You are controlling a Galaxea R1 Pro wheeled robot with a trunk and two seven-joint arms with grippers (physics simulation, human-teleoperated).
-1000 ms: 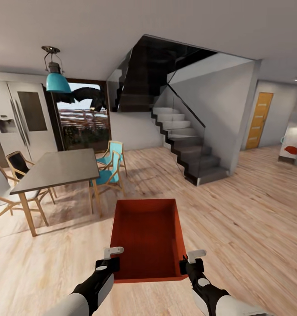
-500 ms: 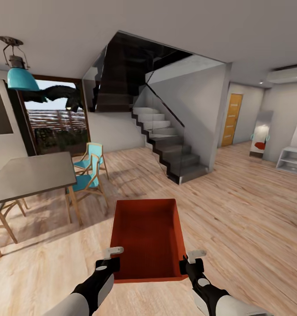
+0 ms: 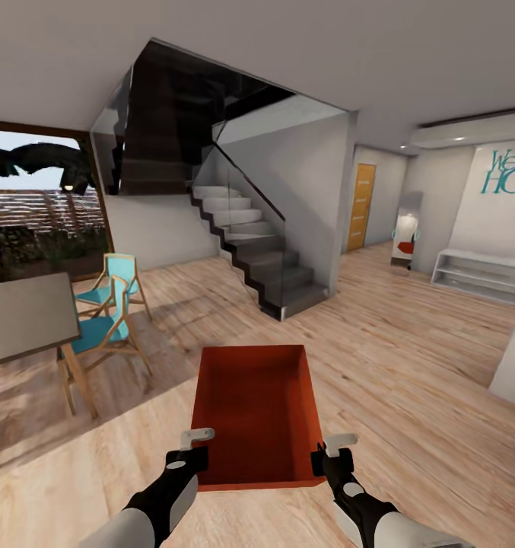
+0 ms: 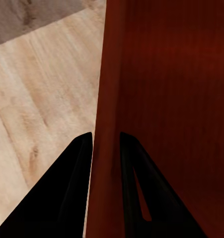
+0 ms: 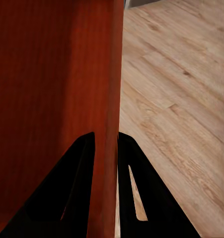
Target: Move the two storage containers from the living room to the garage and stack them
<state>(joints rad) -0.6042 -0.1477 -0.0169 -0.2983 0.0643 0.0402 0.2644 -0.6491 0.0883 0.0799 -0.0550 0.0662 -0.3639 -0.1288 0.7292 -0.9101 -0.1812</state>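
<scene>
Beside the storage container (image 3: 257, 411), on its left, the left pincer (image 3: 190, 447) pinches the left wall near the closest corner; the bin itself hangs level in front of the robot above pale wood-plank floor (image 3: 409, 358), short of the staircase (image 3: 249, 251). On its right, the right pincer (image 3: 332, 450) pinches the opposite wall. Judging by the surroundings, the carry to the garage is underway, with setting down and stacking left.

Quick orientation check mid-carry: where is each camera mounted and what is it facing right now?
Head view: from the head, forward and down; storage container held by left gripper and right gripper, staircase ahead.
Left wrist view: along the fingers clamping the container's wall.
Right wrist view: fingers straddle the opposite wall.
All share the container and wood floor.
</scene>
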